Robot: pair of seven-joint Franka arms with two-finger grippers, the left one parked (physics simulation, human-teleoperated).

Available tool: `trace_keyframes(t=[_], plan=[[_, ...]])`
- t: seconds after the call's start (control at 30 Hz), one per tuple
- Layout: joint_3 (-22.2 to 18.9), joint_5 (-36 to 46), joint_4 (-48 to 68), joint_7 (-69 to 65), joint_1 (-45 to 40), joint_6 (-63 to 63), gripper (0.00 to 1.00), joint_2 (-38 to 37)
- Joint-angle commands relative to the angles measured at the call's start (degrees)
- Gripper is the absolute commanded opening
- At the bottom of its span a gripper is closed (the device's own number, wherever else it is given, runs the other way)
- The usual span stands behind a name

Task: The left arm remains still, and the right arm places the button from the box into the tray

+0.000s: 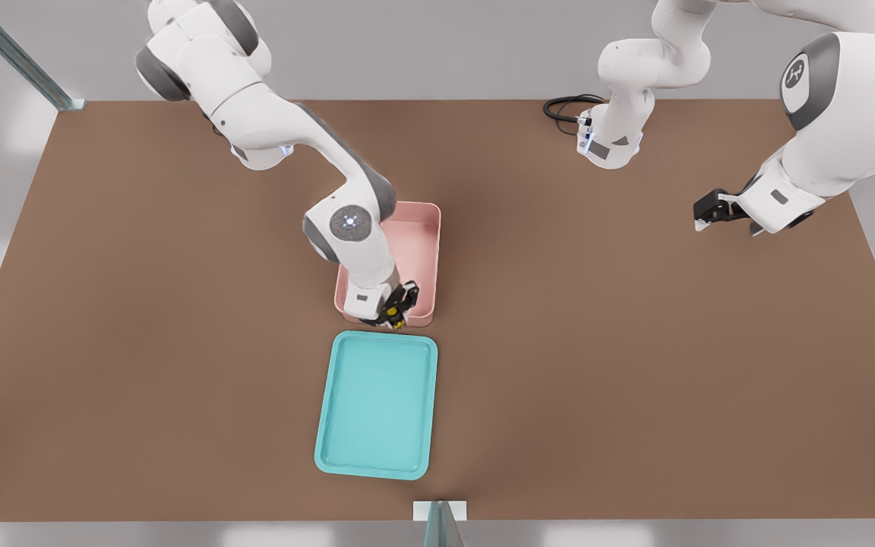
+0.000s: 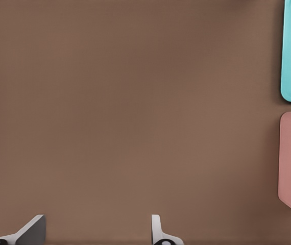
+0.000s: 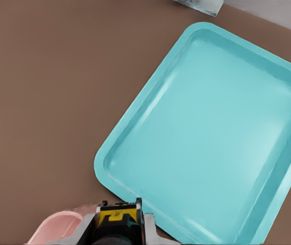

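In the front view I see my black two-finger gripper [image 1: 398,313] clenched on the tiny yellow-capped black button [image 1: 395,317] over the pale pink plastic box's [image 1: 426,251] near wall, just short of the teal shallow tray [image 1: 377,471], while my right wrist view shows the button [image 3: 117,215] pinched above the tray's [image 3: 135,122] corner

The right arm [image 1: 285,129] reaches down from the front view's upper left over the brown table [image 1: 635,365]. Its gripper [image 1: 398,315] hangs at the near wall of the pink box [image 1: 424,251], above the gap between box and tray, fingers closed on the button [image 1: 394,312], whose yellow shows between them. The teal tray [image 1: 377,406] lies just beside the box, nearer the camera, not touching it.
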Motion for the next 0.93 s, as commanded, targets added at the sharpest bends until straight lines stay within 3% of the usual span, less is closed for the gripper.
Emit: trace_keyframes(t=[0.0, 0.03, 0.1, 0.23, 0.27, 0.43, 0.5, 0.53, 0.57, 0.6, 0.7, 0.9], plan=[[-4.18, 1.82, 11.99, -8.05, 0.95, -7.0, 0.4, 8.98], [-5.41, 1.82, 18.39, -8.22, 1.03, -6.65, 0.4, 14.24], [-6.73, 1.65, 19.38, -8.4, 0.94, -0.68, 0.4, 18.65], [-6.82, 1.65, 18.15, -8.49, 0.94, -0.32, 0.42, 19.53], [-6.82, 1.65, 18.24, -8.49, 0.94, -0.32, 1.0, 19.27], [-6.82, 2.09, 18.15, -8.4, 0.77, -0.94, 1.0, 18.56], [-6.2, 3.14, 17.01, -10.86, -0.99, -6.12, 1.0, 14.26], [-6.2, 7.7, 15.0, -12.44, -2.21, -10.33, 1.0, 9.7], [-6.2, 8.94, 8.05, -12.44, -5.38, -17.72, 1.0, -0.85], [-6.29, 9.03, 7.08, -12.44, -7.75, -25.98, 1.0, -6.48], [-9.54, 8.68, 3.91, -12.35, -13.91, -35.04, 1.0, -18.09], [-9.98, 9.03, 7.95, -12.44, -15.75, -39.52, 1.0, -16.77]])
